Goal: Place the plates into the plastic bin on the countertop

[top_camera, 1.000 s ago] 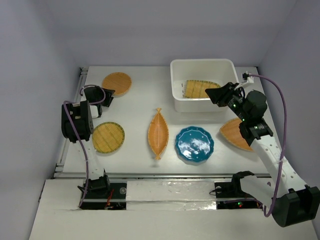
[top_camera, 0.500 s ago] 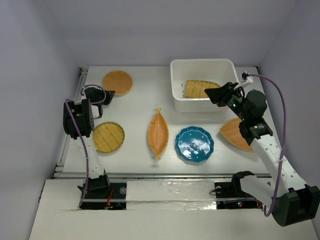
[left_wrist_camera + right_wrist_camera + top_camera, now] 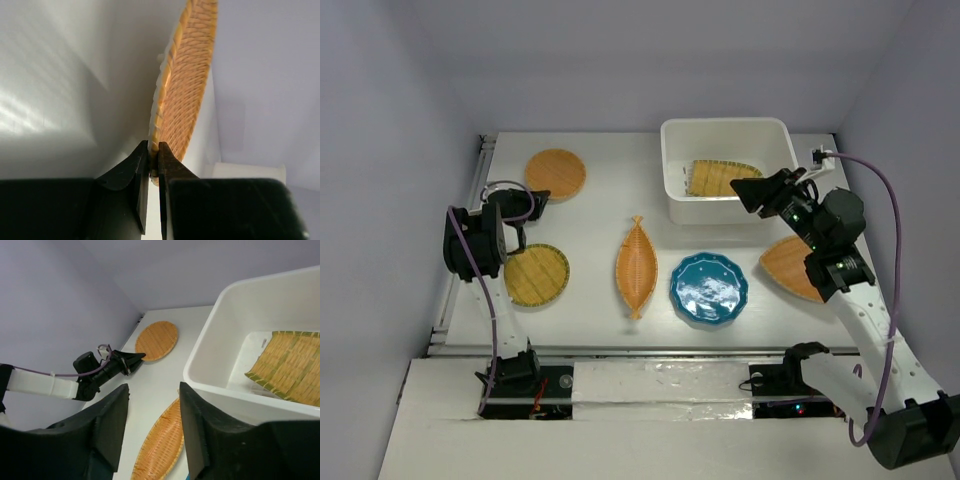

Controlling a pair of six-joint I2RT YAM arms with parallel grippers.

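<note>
My left gripper (image 3: 533,198) is shut on the near rim of a round woven orange plate (image 3: 556,172) at the back left of the countertop (image 3: 610,205). The left wrist view shows its jaws (image 3: 154,151) pinching that plate's edge (image 3: 189,75). Hovering by the front wall of the white plastic bin (image 3: 725,127), my right gripper (image 3: 741,191) is open and empty, its fingers (image 3: 154,388) spread. A squarish yellow plate (image 3: 720,178) lies in the bin. On the countertop lie a round yellow plate (image 3: 536,274), a leaf-shaped plate (image 3: 636,265), a teal plate (image 3: 709,288) and a fan-shaped plate (image 3: 788,268).
A metal rail (image 3: 468,215) runs along the countertop's left edge, close to my left arm. Grey walls close in the back and both sides. In the right wrist view, the bin's rim (image 3: 200,357) is beside the leaf-shaped plate (image 3: 160,450), with the left gripper (image 3: 136,359) beyond.
My left gripper has shut on the round orange plate's rim. My right gripper has drifted slightly right and its fingers have spread a little wider.
</note>
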